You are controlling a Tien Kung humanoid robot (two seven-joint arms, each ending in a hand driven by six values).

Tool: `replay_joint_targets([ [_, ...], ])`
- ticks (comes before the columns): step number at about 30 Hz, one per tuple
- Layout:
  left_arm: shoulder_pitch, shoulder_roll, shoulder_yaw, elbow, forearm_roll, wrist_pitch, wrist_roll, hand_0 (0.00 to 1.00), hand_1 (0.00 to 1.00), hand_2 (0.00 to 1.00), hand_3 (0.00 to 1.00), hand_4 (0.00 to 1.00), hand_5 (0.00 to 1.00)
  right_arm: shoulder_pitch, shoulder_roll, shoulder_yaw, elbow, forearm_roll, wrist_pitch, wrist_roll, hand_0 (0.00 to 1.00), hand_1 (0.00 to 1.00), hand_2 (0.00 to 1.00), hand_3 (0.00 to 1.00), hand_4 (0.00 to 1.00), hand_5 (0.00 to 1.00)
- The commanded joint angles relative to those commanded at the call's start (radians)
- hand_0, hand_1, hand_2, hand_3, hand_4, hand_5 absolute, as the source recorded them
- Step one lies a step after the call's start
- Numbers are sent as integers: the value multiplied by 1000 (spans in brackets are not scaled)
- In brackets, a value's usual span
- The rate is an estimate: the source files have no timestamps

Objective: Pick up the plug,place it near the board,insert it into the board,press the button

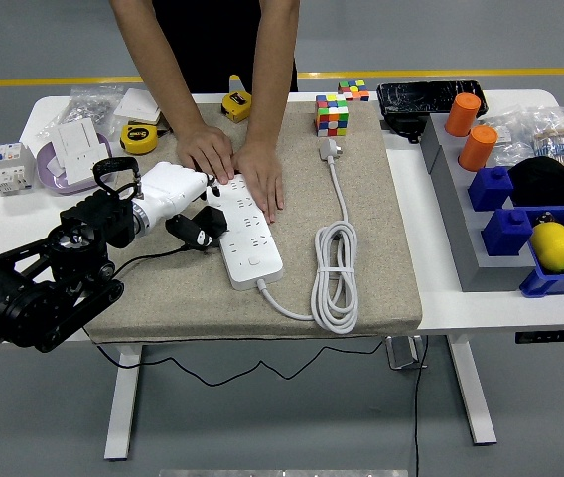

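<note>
A white power strip [249, 237] lies on the beige mat [381, 229], with its switch button [252, 263] at the near end. A person's two hands [232, 164] press down on the strip's far end. My left hand [175, 199], white with dark fingers, is letting go of a black plug [196, 231] that lies against the strip's left edge, about midway along it. The plug's black cable [143, 260] trails off to the near left. I cannot tell whether the prongs are in a socket. My right hand is out of view.
The strip's white cable coil [335, 273] and white plug [330, 149] lie to its right. A Rubik's cube [332, 114], two tape measures [140, 137], white sockets [75, 149], a grey tray [466, 214] with orange cylinders [464, 112], blue boxes and a lemon [552, 244] ring the mat.
</note>
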Motion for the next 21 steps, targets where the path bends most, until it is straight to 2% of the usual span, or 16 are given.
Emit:
replay_joint_targets([
  [4, 34, 23, -75, -53, 0, -58, 28, 661, 758, 726, 788, 998, 451, -4, 1, 3, 0, 0, -1, 0, 998, 883, 785, 838, 998, 811],
  [5, 45, 29, -105, -71, -2, -79, 39, 735, 837, 792, 841, 998, 551, -5, 1, 5, 0, -1, -1, 0, 998, 883, 785, 838, 998, 808],
  [8, 104, 43, -210, -144, -38, -155, 93, 735, 837, 792, 841, 998, 551, -8, 4, 8, 0, -1, -3, 2, 998, 883, 785, 838, 998, 808],
  [9, 135, 41, -255, -177, -73, -167, 113, 735, 837, 792, 841, 998, 551, -9, 4, 8, 0, 0, -4, 3, 998, 883, 785, 838, 998, 808],
  [10, 177, 27, -301, -218, -118, -152, 125, 735, 837, 792, 841, 998, 551, -10, 5, 9, 0, 0, -5, 4, 998, 883, 785, 838, 998, 808],
  [11, 216, 12, -340, -254, -157, -131, 125, 793, 895, 852, 862, 998, 832, -11, 5, 11, 0, -2, -5, 4, 998, 881, 785, 838, 998, 807],
  [13, 295, -27, -424, -323, -242, -68, 108, 793, 895, 852, 862, 998, 832, -14, 8, 14, 0, -4, -6, 4, 998, 881, 785, 838, 998, 807],
  [16, 423, -116, -554, -434, -372, 46, 46, 793, 895, 852, 862, 998, 832, -20, 12, 16, 0, -7, -5, 4, 998, 881, 785, 838, 998, 807],
  [17, 459, -135, -584, -455, -411, 69, 31, 913, 932, 884, 881, 975, 998, -22, 13, 17, 0, -8, -5, 4, 998, 880, 786, 838, 998, 804],
  [18, 501, -159, -601, -478, -456, 96, -1, 913, 932, 884, 881, 975, 998, -23, 13, 18, 0, -8, -5, 5, 998, 880, 786, 838, 998, 804],
  [19, 528, -171, -602, -488, -495, 109, -25, 913, 932, 884, 881, 975, 998, -23, 13, 19, 0, -9, -5, 5, 998, 880, 786, 838, 998, 804],
  [21, 551, -176, -590, -483, -580, 119, -56, 913, 932, 884, 881, 975, 998, -21, 12, 17, 0, -8, -5, 7, 998, 880, 786, 838, 998, 804],
])
